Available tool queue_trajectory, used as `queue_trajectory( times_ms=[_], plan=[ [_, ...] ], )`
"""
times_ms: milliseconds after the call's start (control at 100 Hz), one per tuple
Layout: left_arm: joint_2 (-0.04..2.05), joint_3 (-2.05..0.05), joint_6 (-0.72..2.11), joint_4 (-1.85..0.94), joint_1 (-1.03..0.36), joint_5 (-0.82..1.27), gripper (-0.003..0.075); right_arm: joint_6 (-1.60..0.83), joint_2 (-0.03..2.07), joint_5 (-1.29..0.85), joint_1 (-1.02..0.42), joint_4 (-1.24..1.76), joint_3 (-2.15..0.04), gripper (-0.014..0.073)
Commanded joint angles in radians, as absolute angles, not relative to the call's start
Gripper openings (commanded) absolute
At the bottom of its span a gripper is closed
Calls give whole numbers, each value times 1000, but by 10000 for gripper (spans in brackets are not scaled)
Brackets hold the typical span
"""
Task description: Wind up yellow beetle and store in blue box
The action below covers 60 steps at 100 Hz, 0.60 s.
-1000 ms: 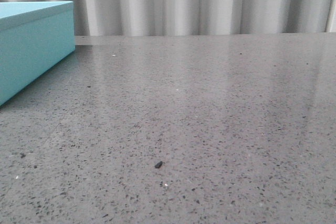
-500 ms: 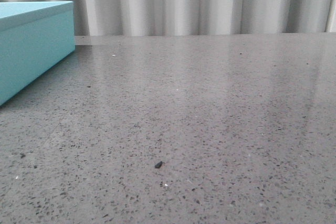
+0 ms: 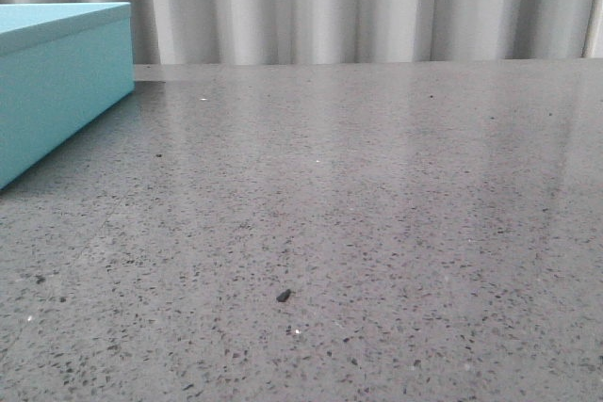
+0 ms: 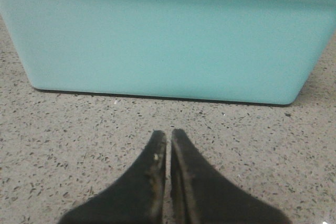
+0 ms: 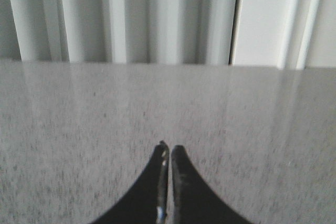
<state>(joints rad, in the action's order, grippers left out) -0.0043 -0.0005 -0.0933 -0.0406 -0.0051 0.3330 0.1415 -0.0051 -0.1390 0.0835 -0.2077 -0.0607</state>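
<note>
The blue box (image 3: 57, 82) stands at the far left of the table in the front view. In the left wrist view the blue box (image 4: 163, 35) fills the frame just beyond my left gripper (image 4: 168, 135), which is shut with nothing between its fingers and hovers low over the speckled table, a short gap from the box's side. My right gripper (image 5: 169, 149) is shut too, empty, over bare table facing the curtain. The yellow beetle is out of view in every frame. Neither gripper shows in the front view.
The grey speckled table (image 3: 377, 214) stretches to a far edge below a white pleated curtain (image 3: 358, 7). A small dark speck (image 3: 284, 296) lies on the table near the front.
</note>
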Motion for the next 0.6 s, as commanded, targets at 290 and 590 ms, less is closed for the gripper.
queue_trajectory(
  times_ms=[290,590],
  plan=[
    [-36,24,-101,-40,-4,293,-21,139,-30,-86,89,-192,30,-41],
    [-36,24,-101,-40,-4,293,-21,139,-30,-194,89,-192,30,-41]
  ],
)
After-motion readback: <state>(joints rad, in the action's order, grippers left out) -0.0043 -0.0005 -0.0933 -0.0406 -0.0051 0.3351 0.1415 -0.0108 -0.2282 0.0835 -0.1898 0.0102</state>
